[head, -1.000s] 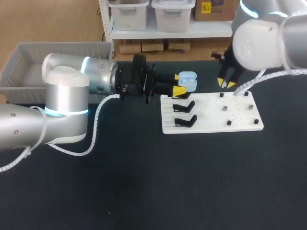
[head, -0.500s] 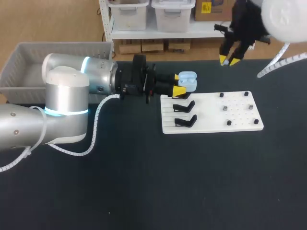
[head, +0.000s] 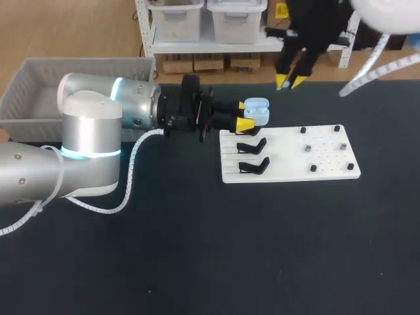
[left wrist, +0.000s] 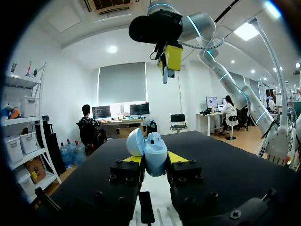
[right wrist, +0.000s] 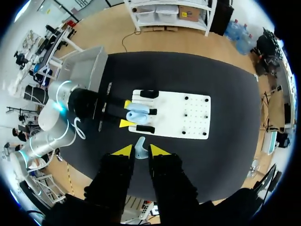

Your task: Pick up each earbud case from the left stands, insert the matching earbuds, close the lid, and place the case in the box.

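A light blue earbud case (head: 257, 111) with its lid up sits between the yellow tips of my left gripper (head: 244, 115), which is shut on it just behind the white stand board (head: 289, 170). In the left wrist view the case (left wrist: 155, 149) stands upright between the fingers, its lid (left wrist: 134, 141) tipped to one side. My right gripper (head: 286, 81) hangs high above the table's far edge, behind the case. In its own view the right gripper (right wrist: 140, 151) is shut on a small pale blue earbud (right wrist: 139, 147). Two black stands (head: 253, 155) on the board are empty.
A grey basket (head: 26, 88) stands at the table's far left, behind my left arm. The board's right half carries several small black pegs (head: 314, 168). Dark table surface stretches in front of the board.
My right gripper has risen from the board's far right corner and travelled left, ending high behind the case. The left arm and the case have stayed put.
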Controlling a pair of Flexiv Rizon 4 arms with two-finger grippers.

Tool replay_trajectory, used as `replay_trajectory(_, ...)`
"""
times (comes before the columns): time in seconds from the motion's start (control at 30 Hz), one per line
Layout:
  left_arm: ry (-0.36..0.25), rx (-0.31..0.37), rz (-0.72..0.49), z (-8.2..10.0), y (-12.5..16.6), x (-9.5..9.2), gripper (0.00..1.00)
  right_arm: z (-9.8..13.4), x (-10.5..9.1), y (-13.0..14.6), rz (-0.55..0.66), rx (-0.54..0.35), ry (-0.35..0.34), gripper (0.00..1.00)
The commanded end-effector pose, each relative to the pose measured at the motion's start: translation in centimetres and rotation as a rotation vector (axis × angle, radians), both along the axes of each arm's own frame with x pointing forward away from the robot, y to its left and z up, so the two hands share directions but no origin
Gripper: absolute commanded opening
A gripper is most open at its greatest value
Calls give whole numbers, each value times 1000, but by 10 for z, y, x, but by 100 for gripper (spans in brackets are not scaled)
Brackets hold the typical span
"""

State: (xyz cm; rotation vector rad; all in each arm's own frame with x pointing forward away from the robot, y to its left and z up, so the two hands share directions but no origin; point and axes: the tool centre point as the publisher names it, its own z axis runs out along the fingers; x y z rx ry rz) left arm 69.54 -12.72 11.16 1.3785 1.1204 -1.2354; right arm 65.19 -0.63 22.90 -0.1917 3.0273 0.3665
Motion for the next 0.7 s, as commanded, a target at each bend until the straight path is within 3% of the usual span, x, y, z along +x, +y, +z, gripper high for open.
replay_trajectory(0.03, -4, -3, 7, -1, 0, -2, 0, -7, 6, 17, 23, -35, 7, 0)
replay_trajectory(0.7, -4, -3, 7, -1, 0, -2, 0, -41, 11, 30, 103, -87, 54, 0)
